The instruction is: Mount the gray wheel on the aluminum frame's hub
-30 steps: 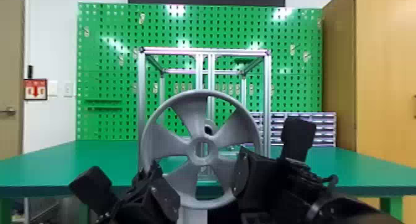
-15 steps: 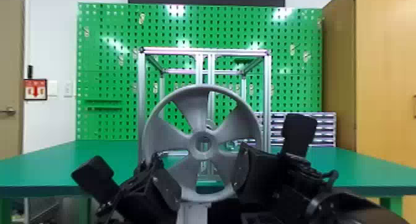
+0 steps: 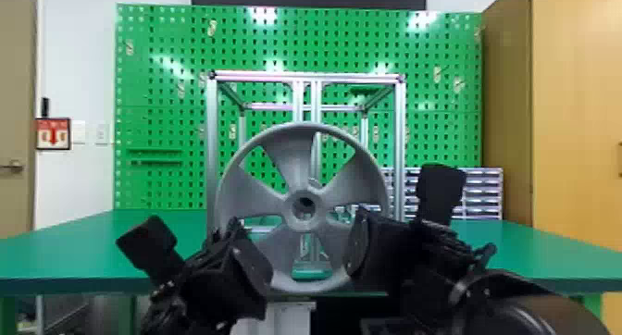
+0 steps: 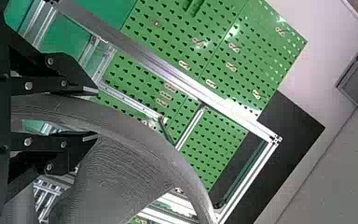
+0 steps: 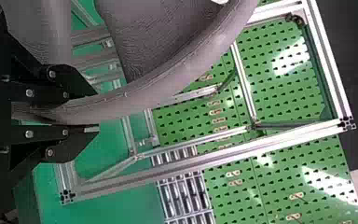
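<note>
Wheel (image 3: 287,156) upright, just near of frame (image 3: 212,126). Left gripper (image 3: 252,264) clamped on its left edge, right gripper (image 3: 368,246) on its right (each parted only by rim thickness).

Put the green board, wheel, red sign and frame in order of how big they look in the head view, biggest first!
1. Green board
2. Frame and wheel: too close to rank; the wheel is nearer the camera and covers part of the frame
3. Red sign
</note>
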